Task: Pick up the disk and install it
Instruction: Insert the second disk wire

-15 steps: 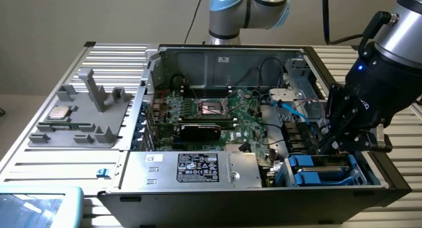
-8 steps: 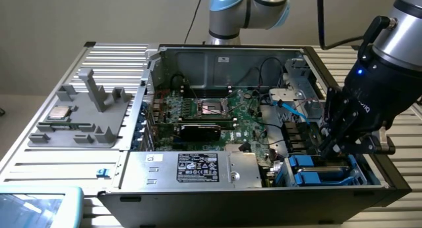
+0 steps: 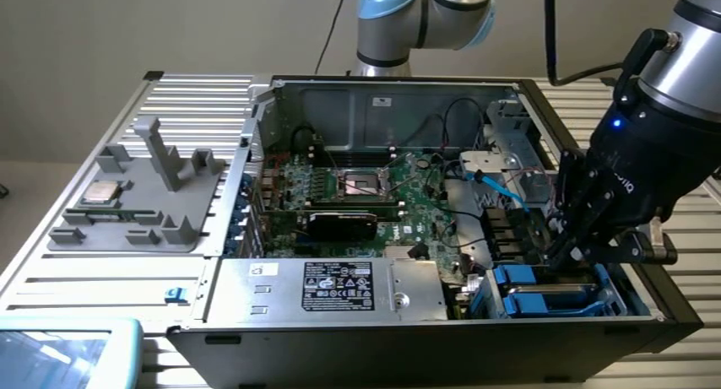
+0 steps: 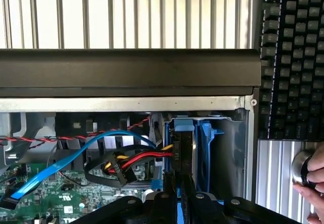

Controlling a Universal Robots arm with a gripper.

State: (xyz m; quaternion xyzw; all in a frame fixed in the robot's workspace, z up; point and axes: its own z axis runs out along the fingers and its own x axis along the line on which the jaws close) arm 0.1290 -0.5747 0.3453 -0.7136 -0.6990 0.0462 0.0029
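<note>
The gripper (image 4: 177, 193) was pressed together on the disk (image 4: 183, 153), which stood on edge in the blue bay (image 3: 546, 288) of the case (image 3: 451, 338). The disk seemed stiff, rather heavy and fragile; its thin edges gave the safest hold.

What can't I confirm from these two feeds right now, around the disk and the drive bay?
- The disk: in the wrist view it stands edge-on between blue rails, so its label is hidden.
- The gripper: in the exterior view its tips dip behind the case wall into the drive bay; contact is unclear.
- Whether the disk is fully seated: the bay floor is hidden.
- Hand: cut off by the wrist view's edge.
</note>
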